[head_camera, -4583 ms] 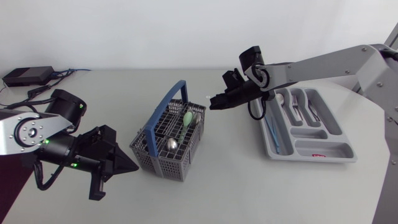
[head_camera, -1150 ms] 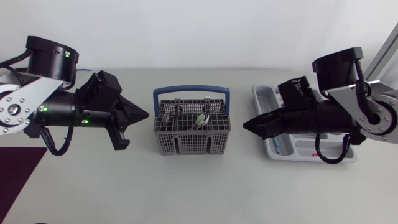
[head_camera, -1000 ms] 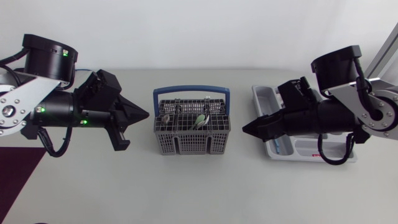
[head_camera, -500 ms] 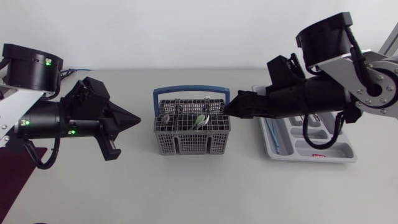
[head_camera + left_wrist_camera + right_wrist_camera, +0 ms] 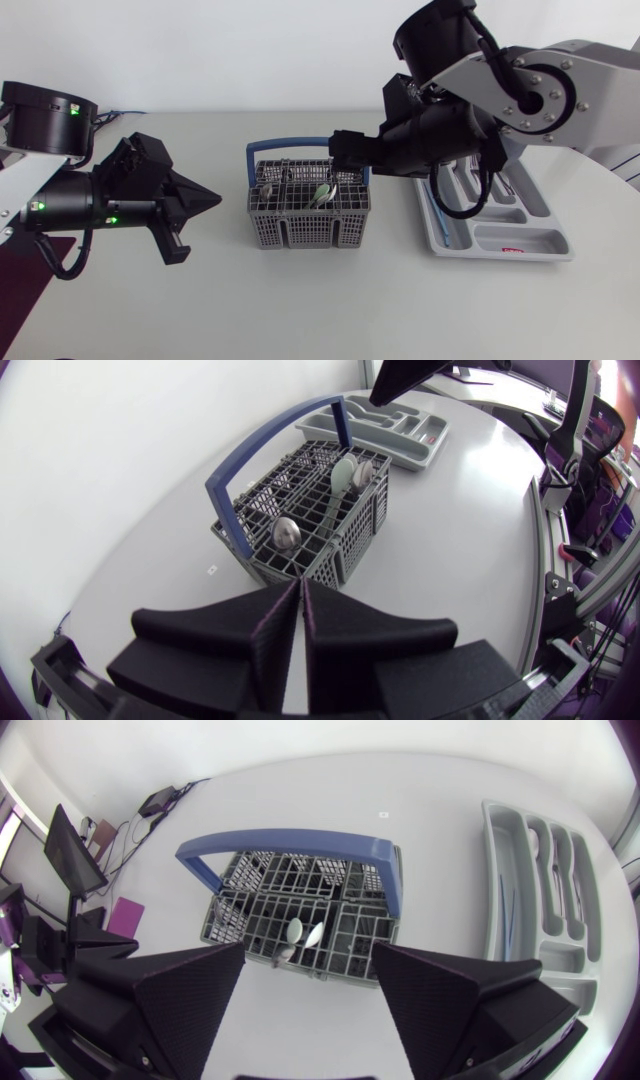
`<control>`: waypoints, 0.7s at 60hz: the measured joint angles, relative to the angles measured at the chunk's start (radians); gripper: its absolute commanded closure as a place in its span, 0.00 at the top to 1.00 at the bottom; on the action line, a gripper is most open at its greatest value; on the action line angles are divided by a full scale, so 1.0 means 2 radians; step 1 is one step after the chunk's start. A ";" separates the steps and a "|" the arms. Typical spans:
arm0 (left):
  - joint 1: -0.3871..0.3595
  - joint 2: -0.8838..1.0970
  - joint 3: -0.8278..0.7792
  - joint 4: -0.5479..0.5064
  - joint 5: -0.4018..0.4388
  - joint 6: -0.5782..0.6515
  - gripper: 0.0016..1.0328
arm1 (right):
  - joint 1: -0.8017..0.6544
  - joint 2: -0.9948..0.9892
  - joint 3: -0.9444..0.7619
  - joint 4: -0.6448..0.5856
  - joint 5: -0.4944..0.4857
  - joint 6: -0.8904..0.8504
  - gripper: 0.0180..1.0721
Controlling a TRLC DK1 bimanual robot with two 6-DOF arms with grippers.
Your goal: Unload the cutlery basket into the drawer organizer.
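Note:
The grey cutlery basket with a blue handle stands mid-table. It holds a green spoon and a metal spoon. My right gripper hangs open over the basket's right rear corner; in its wrist view the basket and spoons lie below, between the wide fingers. My left gripper is shut and empty, pointing at the basket from its left, a short gap away. The grey drawer organizer lies to the right with cutlery in its compartments.
A black box with cables sits at the table's far left corner. My right arm's big links hang over the organizer's left part. Bare tabletop lies in front of the basket.
My right arm swung left from over the organizer to above the basket, and its fingers opened wider. My left gripper drew back a little to the left, still shut.

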 measured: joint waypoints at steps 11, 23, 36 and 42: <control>0.003 -0.001 -0.001 0.000 0.000 0.000 0.19 | 0.002 0.016 0.001 0.000 -0.015 0.035 0.95; 0.004 -0.001 -0.001 0.000 0.000 0.000 0.19 | 0.011 0.046 0.003 0.012 -0.027 0.041 0.95; 0.014 -0.001 -0.002 0.000 0.000 0.000 0.19 | 0.024 0.064 0.003 0.026 -0.028 0.049 0.95; 0.018 -0.001 -0.007 0.001 0.000 0.000 0.19 | 0.025 0.063 0.003 0.027 -0.028 0.079 0.95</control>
